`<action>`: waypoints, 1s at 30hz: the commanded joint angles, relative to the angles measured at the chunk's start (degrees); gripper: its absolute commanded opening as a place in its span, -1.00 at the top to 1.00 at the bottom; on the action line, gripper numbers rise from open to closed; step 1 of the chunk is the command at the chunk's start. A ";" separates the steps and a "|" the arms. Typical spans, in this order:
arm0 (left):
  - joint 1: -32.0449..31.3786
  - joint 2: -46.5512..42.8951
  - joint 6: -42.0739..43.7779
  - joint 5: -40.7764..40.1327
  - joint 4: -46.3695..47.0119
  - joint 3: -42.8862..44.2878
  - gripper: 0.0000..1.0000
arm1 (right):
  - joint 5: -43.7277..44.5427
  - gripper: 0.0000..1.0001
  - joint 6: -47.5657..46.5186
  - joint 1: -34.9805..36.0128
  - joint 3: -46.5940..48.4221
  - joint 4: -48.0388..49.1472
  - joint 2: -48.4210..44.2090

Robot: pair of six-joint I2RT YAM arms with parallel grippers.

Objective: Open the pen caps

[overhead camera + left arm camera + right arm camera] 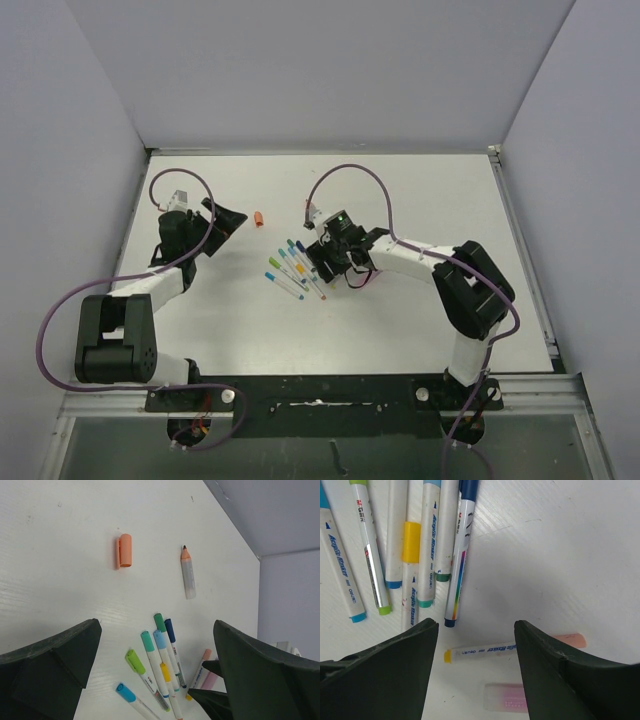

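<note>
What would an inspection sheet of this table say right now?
Surface: white table, faintly scuffed.
Job's things: orange cap off, lying apart from uncapped pen; remaining caps on clustered pens.
Clutter: pale pink piece near right end effector, unidentifiable.
Grippers: left end effector open, empty; right end effector open over peach-capped pen.
Cables: purple cables loop along both arms.
Surroundings: plain grey walls.

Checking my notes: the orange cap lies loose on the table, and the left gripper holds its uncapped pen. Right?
No. The orange cap lies loose on the table, but the left wrist view shows the left gripper open and empty; the uncapped pen lies there too.
</note>
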 commanded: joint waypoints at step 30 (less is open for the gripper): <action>-0.30 -3.07 0.41 0.90 0.29 2.78 -0.95 | 1.36 0.30 -0.74 1.76 1.08 4.35 5.12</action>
